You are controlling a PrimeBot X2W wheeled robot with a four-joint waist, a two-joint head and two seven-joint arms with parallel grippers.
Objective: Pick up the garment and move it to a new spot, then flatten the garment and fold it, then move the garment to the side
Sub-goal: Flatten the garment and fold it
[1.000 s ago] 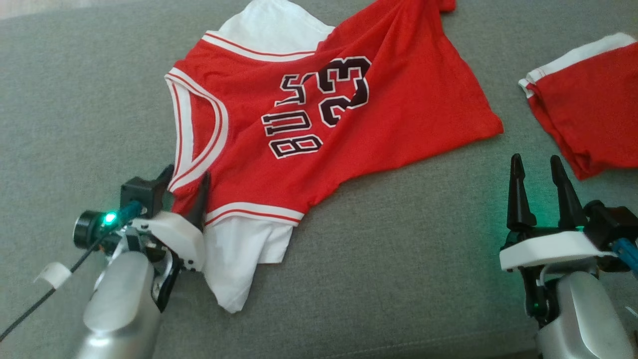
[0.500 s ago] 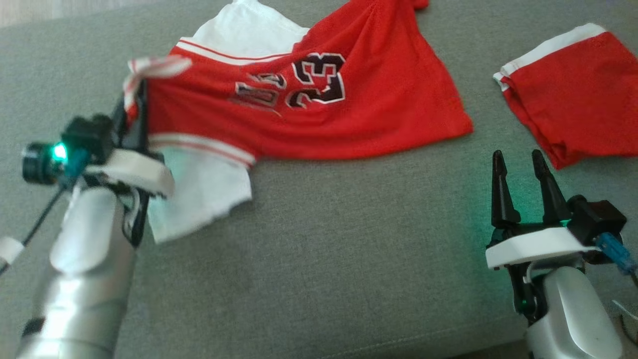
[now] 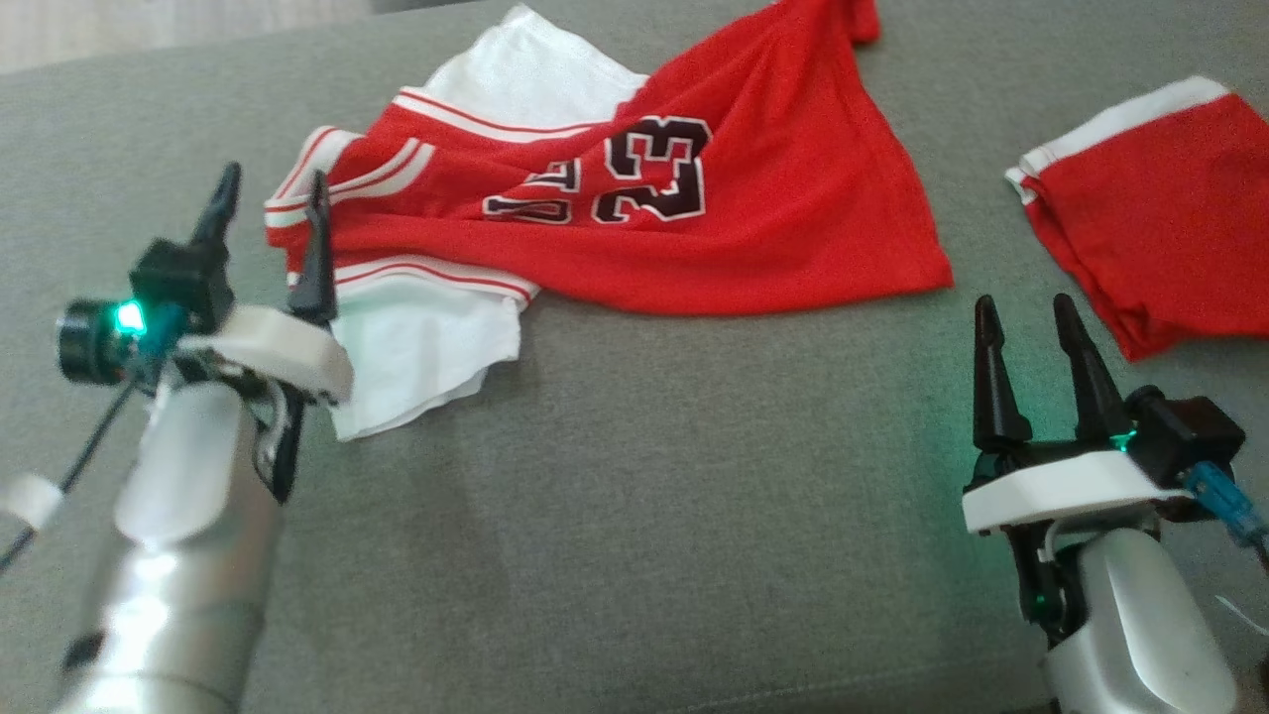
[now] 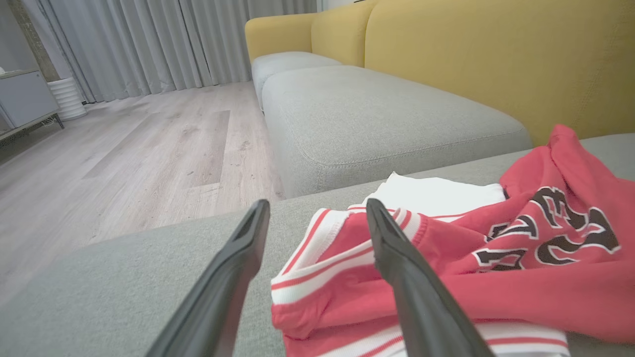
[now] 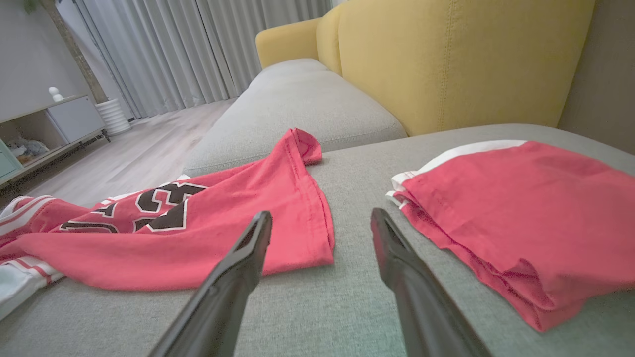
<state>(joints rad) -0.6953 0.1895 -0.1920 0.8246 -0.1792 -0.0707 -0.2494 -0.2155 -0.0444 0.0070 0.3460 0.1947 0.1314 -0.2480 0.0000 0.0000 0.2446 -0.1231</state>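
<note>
Half a second earlier my left gripper (image 3: 274,178) was pinched shut on the striped edge of the jersey (image 3: 793,218) and held it up. Now its fingers stood apart and that edge lay slack on the grey sofa seat (image 3: 634,516), upper left of the head view. My right gripper (image 3: 1023,302), lower right, was open and empty. I counted one jersey, one pair of red shorts (image 3: 1170,208) and two grippers.

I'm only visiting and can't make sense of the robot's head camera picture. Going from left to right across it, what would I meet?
left gripper → jersey → folded red garment
</note>
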